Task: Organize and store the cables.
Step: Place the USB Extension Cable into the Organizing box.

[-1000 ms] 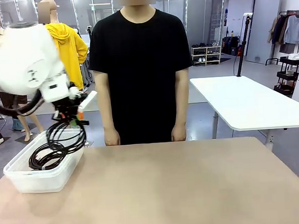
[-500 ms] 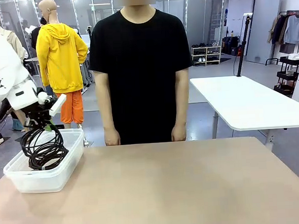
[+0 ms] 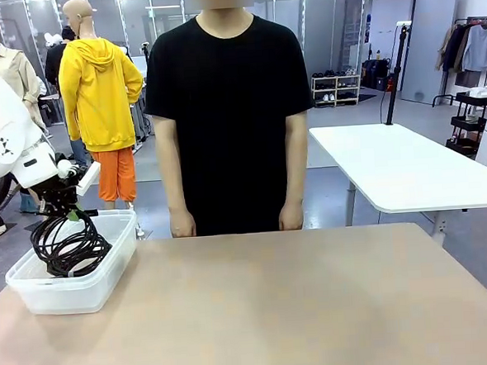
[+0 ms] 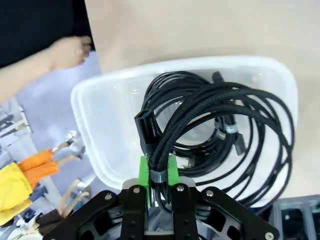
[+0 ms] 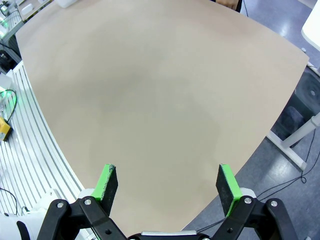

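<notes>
Left wrist view: left gripper (image 4: 158,172) clenched on a cable coil (image 4: 220,130) — green pads (image 4: 144,172) pinch the bundle at a small tie, a plug (image 4: 147,131) sticking up just past them at 12 o'clock. The coil hangs down into the clear bin (image 4: 100,110), over more cables (image 4: 200,150) lying on the bin floor. A person's hand (image 4: 67,51) sits beyond the bin at 10 o'clock, apart from it.

Front view adds height: the left gripper (image 3: 67,211) is above the bin (image 3: 72,288) at the table's left edge, with the coil (image 3: 65,243) dangling from it — lower loops inside the walls, top loops above the rim. Cannot tell from here whether the coil touches the bin floor. The black gripper and coil partly block the far side of the bin.

Right wrist view: right gripper (image 5: 167,182) released, fingers wide apart, hovering over bare table (image 5: 160,90).

Far side: the person (image 3: 229,109) stands at 12 o'clock behind the table, arms hanging at their sides.
</notes>
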`<state>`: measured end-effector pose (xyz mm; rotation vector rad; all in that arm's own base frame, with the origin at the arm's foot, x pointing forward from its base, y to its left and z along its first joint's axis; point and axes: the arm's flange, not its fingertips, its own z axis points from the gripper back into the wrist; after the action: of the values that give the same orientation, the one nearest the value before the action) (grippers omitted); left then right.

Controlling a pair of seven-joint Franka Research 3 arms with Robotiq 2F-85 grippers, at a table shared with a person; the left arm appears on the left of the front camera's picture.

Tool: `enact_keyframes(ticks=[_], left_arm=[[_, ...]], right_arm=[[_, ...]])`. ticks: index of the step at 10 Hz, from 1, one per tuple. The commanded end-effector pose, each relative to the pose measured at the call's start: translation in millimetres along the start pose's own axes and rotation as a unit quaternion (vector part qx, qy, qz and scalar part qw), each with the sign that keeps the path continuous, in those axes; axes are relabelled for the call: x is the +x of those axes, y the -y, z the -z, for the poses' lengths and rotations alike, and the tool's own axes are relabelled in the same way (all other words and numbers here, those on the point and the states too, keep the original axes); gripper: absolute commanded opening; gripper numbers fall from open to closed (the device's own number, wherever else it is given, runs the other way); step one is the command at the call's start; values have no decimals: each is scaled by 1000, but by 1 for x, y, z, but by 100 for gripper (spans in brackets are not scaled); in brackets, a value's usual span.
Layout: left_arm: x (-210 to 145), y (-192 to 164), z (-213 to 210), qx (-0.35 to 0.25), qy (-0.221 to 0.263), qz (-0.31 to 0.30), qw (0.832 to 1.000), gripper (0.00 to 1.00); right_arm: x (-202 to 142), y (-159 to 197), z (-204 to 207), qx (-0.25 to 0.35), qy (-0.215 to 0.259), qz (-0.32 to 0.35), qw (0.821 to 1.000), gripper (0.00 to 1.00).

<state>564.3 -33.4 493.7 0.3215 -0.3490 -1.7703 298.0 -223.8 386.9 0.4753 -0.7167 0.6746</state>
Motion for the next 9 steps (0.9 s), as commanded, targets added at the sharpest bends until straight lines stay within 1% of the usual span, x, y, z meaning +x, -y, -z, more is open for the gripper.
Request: enact_keyframes(ticks=[1,4,5,6,7,8,9], left_arm=[[-14,-17,11,7,18,4,1000,16],[-14,-22,29,-27,7,6,1000,16],[-15,-22,38,-48,-9,3,999,16],[-15,-23,47,-60,-12,2,998,16],[-17,-23,58,-74,-28,-3,997,24],[-17,-22,64,-83,-35,-4,996,40],[-17,-20,66,-80,-31,-5,996,54]], right_arm=[[1,2,0,0,9,-6,1000,100],[1,2,0,0,9,-6,1000,100],[1,2,0,0,9,-6,1000,100],[1,2,0,0,9,-6,1000,100],[1,2,0,0,9,-6,1000,100],[1,2,0,0,9,-6,1000,100],[1,2,0,0,9,-6,1000,100]])
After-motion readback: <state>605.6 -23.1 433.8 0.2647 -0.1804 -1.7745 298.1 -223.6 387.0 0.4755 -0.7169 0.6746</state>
